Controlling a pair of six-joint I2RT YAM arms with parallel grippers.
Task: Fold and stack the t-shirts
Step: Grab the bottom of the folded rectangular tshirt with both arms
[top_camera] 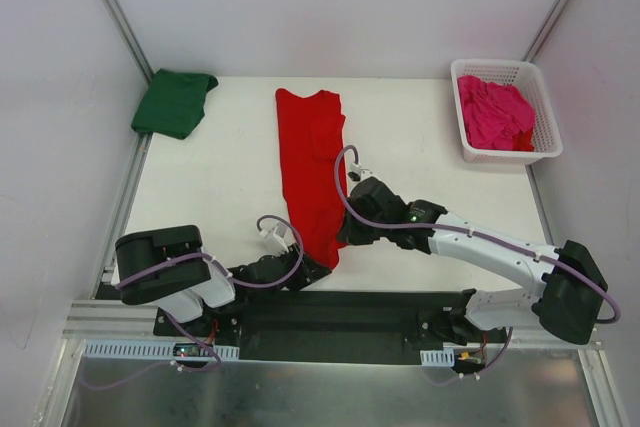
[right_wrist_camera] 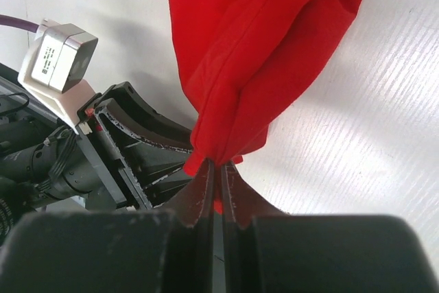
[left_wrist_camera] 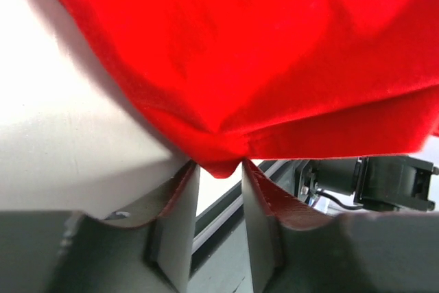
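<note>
Red cotton t-shirt (top_camera: 310, 172) lies half-folded lengthwise on the white desk (top_camera: 230, 177), right claw (right_wrist_camera: 214, 169) clamped on its near end, left claw (left_wrist_camera: 219, 169) parted at its corner; dark green t-shirt (top_camera: 173, 102) folded, crumpled magenta t-shirt (top_camera: 495, 112) untouched in white lattice basket (top_camera: 545, 142).

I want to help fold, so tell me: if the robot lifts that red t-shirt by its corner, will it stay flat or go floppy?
Probably floppy: where the right gripper pinches the red t-shirt, the cloth bunches into soft folds. It also seems light and thin, lying flat as a long strip, so it would likely drape down.
</note>
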